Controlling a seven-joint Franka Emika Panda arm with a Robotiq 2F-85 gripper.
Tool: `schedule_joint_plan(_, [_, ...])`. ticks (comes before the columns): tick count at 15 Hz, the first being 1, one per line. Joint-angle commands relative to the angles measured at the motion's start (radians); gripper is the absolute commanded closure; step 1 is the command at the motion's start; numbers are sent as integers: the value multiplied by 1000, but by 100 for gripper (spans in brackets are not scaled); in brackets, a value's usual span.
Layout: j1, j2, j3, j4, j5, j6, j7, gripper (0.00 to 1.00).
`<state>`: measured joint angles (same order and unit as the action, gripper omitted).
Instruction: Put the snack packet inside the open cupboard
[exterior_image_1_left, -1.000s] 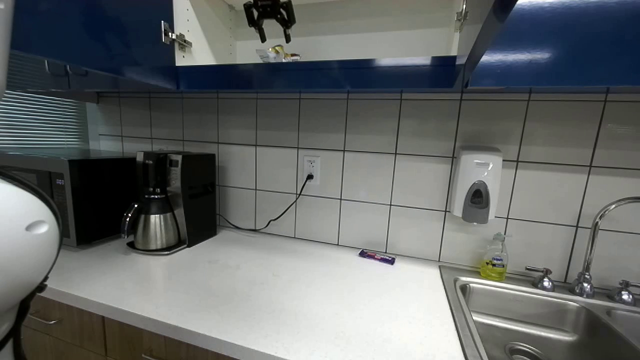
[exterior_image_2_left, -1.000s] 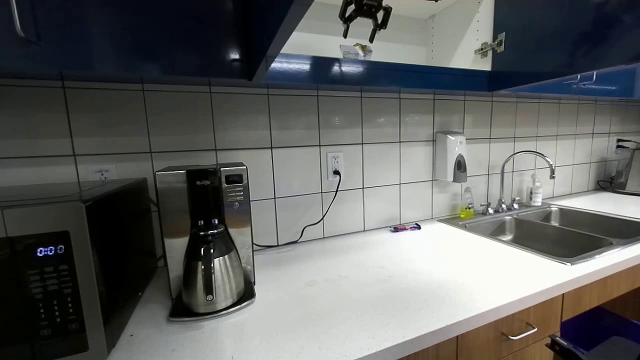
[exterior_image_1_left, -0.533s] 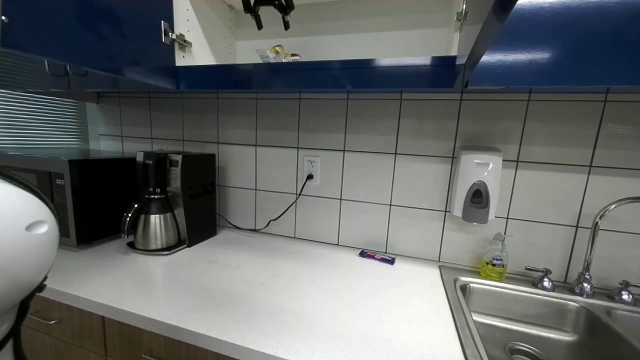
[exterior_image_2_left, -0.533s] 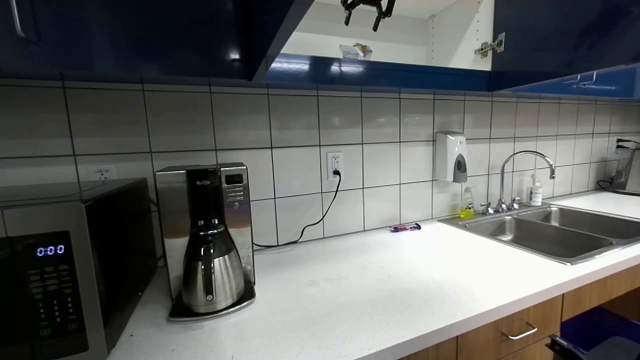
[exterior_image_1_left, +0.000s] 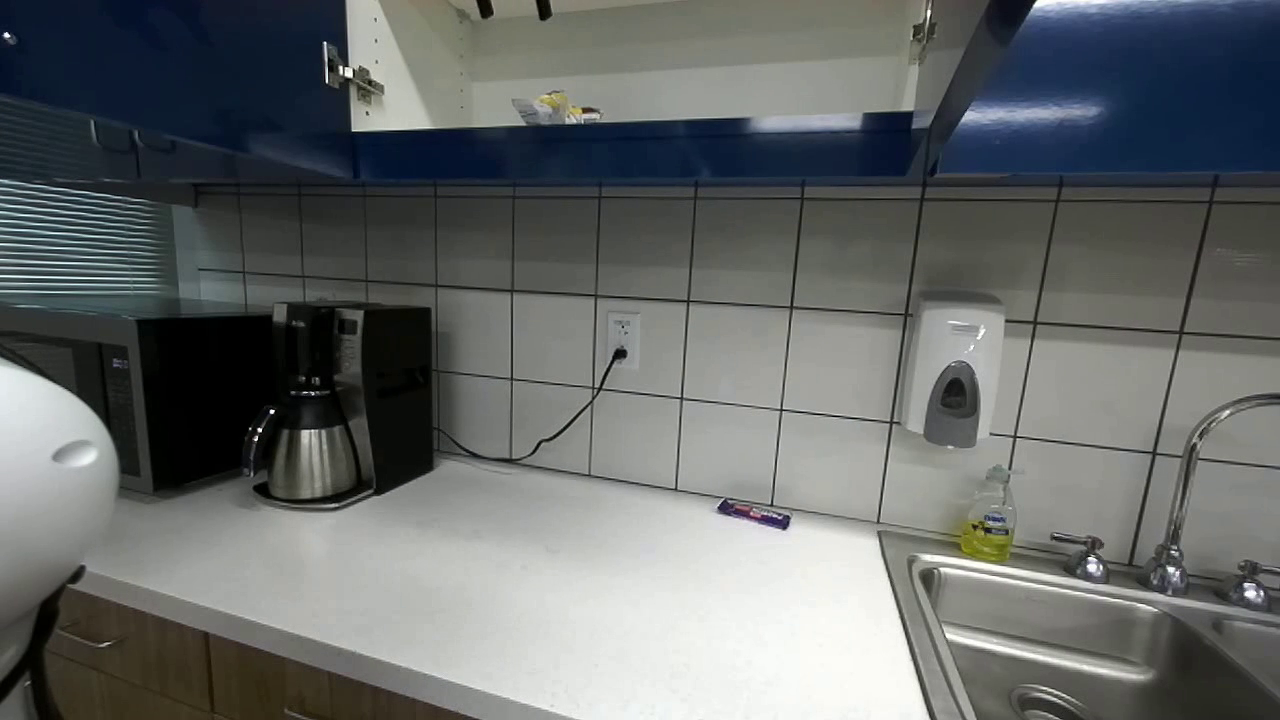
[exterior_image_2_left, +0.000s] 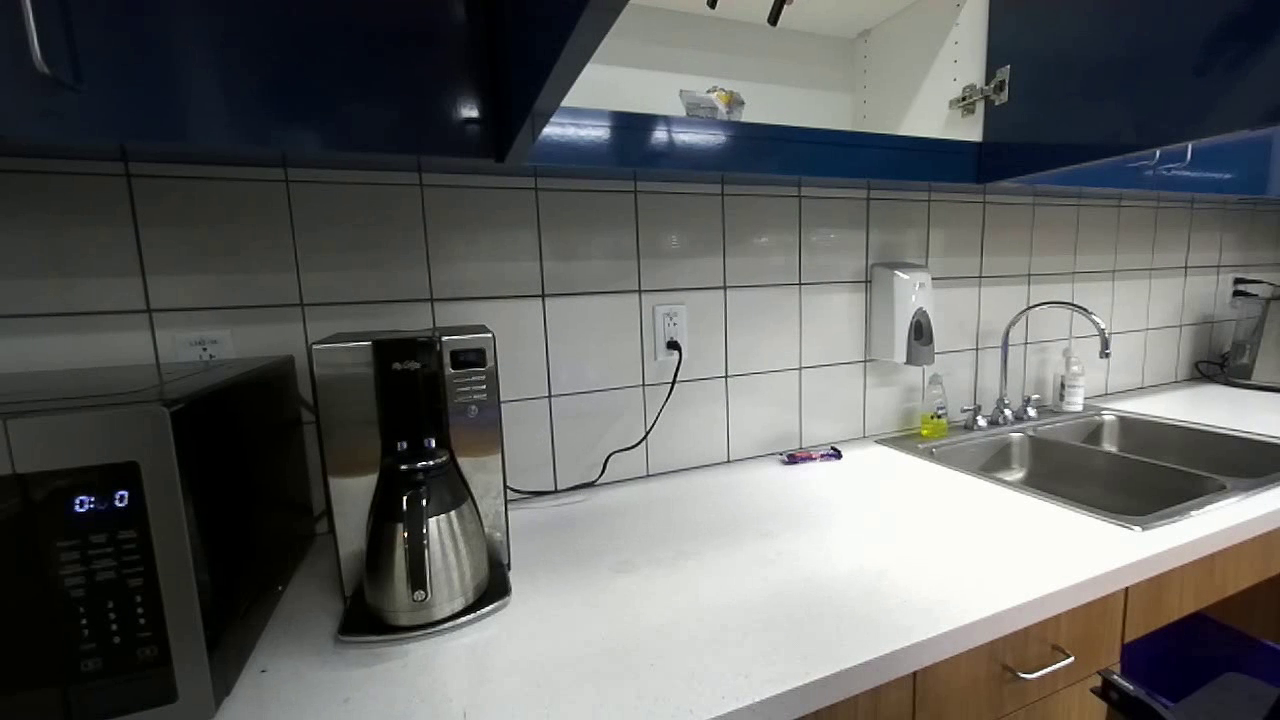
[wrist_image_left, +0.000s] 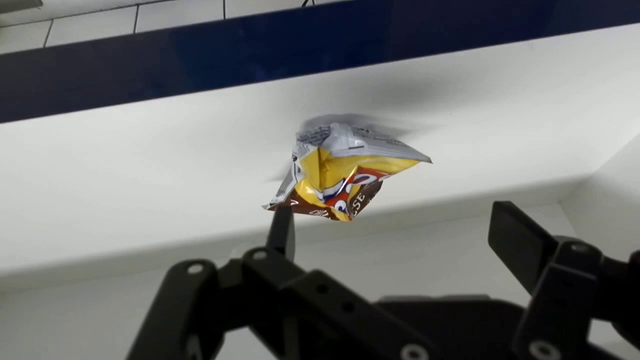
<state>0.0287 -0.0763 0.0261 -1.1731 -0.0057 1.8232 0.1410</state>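
Observation:
The snack packet (wrist_image_left: 345, 165), crumpled foil in yellow, red, brown and silver, lies on the white floor of the open cupboard (wrist_image_left: 150, 165) in the wrist view. In both exterior views the packet (exterior_image_1_left: 550, 108) (exterior_image_2_left: 714, 104) shows just above the cupboard's blue front edge (exterior_image_1_left: 640, 150) (exterior_image_2_left: 760, 145), inside the white interior. My gripper (wrist_image_left: 392, 215) is open and empty, its black fingers wide apart. Only its fingertips (exterior_image_1_left: 515, 9) (exterior_image_2_left: 745, 9) show at the top of both exterior views, above the packet and apart from it.
Open dark blue doors (exterior_image_1_left: 200, 80) (exterior_image_2_left: 1130, 80) flank the cupboard. Below stand a coffee maker (exterior_image_1_left: 400, 400) and a microwave (exterior_image_2_left: 240, 500) on the white counter (exterior_image_1_left: 600, 600). A flat purple item (exterior_image_1_left: 754, 514) lies by the wall. A soap dispenser (exterior_image_1_left: 955, 370) hangs near the sink (exterior_image_1_left: 1060, 620).
My gripper has risen away from the packet, so that only its fingertips remain in both exterior views. Its fingers stay open. The packet has stayed in place on the cupboard floor.

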Motion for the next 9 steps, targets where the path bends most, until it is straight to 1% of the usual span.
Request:
schedule_joint_plan(1, [-1,-170,-3,-179,20,-53,18,0])
schedule_joint_plan(5, [4,-299,-21,-320,66,-170,-6,0])
schedule_joint_plan(8, [4,-376,-32,-441,95,-228,-7,0])
schedule_joint_plan(9, [-9,-393,-29,-474,103,-242,-10,0])
